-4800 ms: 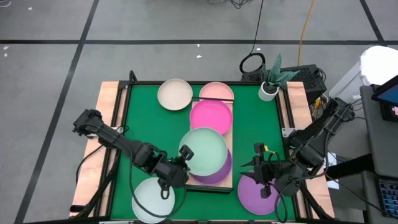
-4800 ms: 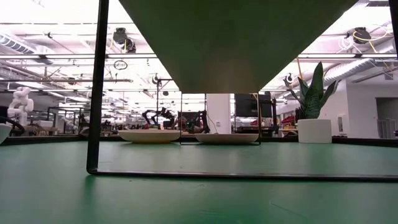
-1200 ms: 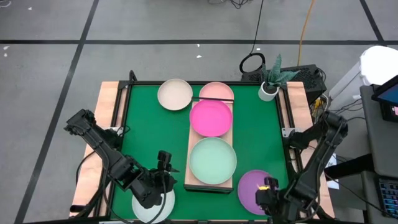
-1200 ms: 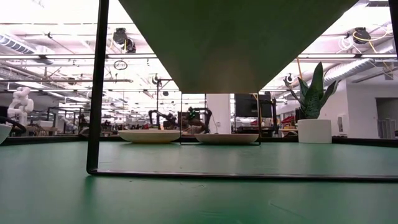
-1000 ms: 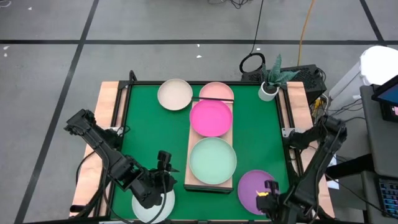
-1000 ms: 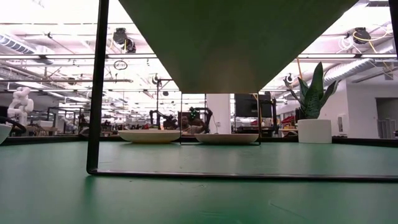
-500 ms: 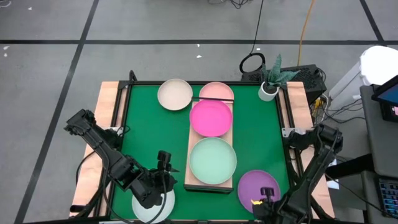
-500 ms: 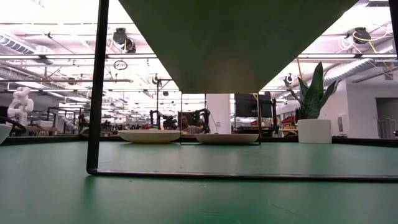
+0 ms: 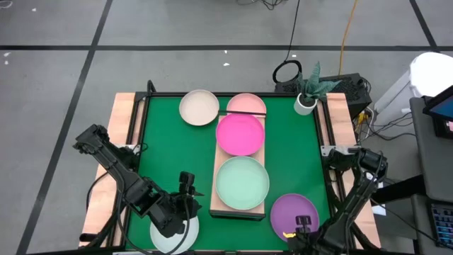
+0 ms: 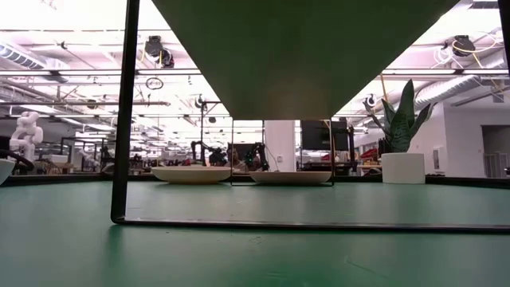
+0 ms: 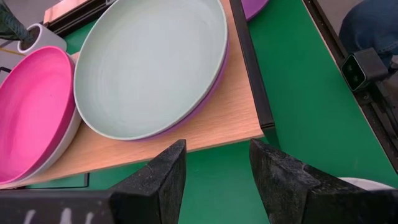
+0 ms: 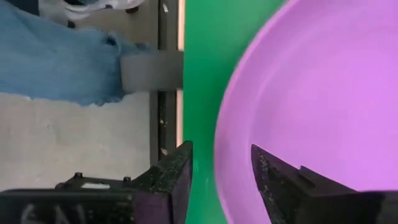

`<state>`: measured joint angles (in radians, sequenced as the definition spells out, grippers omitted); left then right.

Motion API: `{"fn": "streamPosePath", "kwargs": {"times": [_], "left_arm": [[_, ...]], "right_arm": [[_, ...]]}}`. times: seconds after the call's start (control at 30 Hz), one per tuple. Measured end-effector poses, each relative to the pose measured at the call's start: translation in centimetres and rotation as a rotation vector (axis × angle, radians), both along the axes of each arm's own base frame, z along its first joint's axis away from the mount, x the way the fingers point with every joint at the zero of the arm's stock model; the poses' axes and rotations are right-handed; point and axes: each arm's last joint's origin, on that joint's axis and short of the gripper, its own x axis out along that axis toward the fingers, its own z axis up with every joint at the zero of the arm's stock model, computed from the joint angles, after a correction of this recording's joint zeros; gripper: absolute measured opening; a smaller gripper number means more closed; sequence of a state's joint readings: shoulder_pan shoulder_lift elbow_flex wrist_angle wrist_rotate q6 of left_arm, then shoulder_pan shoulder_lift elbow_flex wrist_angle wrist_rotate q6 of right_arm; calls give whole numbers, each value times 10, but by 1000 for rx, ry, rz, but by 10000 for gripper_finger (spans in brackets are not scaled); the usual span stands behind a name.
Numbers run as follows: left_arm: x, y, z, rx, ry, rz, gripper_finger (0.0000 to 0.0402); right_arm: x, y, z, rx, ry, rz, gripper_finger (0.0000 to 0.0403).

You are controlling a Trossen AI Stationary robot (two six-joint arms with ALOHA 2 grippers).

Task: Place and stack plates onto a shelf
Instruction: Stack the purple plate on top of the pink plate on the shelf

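The light-wood shelf (image 9: 221, 170) stands mid-table. It carries a magenta plate (image 9: 241, 133) and a mint green plate (image 11: 149, 62) that lies on a purple one. A cream plate (image 9: 199, 107) and a pale pink plate (image 9: 246, 105) rest on the green table at the far side. My left gripper (image 11: 214, 168) is open near the shelf's near left corner, above a pale blue-white plate (image 9: 170, 237). My right gripper (image 12: 221, 168) is open at the near rim of the loose purple plate (image 9: 294, 212), with one finger outside the rim and one over the inside.
A potted plant (image 9: 306, 103) stands at the far right corner. Wooden side strips (image 9: 120, 142) flank the green mat. The shelf's black frame leg (image 10: 123, 112) rises from the table. A person's blue-clad leg (image 12: 62, 62) shows just past the near edge.
My right gripper has moved toward the table's near edge, from over the purple plate to its near rim. My left gripper has let go of the mint green plate, which has settled on the purple one, and moved away; the other plates have kept still.
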<state>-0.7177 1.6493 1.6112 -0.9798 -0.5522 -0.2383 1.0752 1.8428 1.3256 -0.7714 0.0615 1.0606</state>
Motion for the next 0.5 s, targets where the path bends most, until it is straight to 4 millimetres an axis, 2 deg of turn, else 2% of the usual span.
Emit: {"fn": "streamPosePath", "kwargs": {"times": [0.27, 0.4, 0.5], "left_arm": [[0, 0, 0, -1, 0, 1, 181], [0, 0, 0, -1, 0, 1, 181], [0, 0, 0, -2, 0, 2, 181]], "right_arm": [[-6, -10, -18, -27, 59, -29, 80], [-7, -11, -16, -30, 57, -24, 26], [-8, -13, -9, -20, 42, -26, 11]]}}
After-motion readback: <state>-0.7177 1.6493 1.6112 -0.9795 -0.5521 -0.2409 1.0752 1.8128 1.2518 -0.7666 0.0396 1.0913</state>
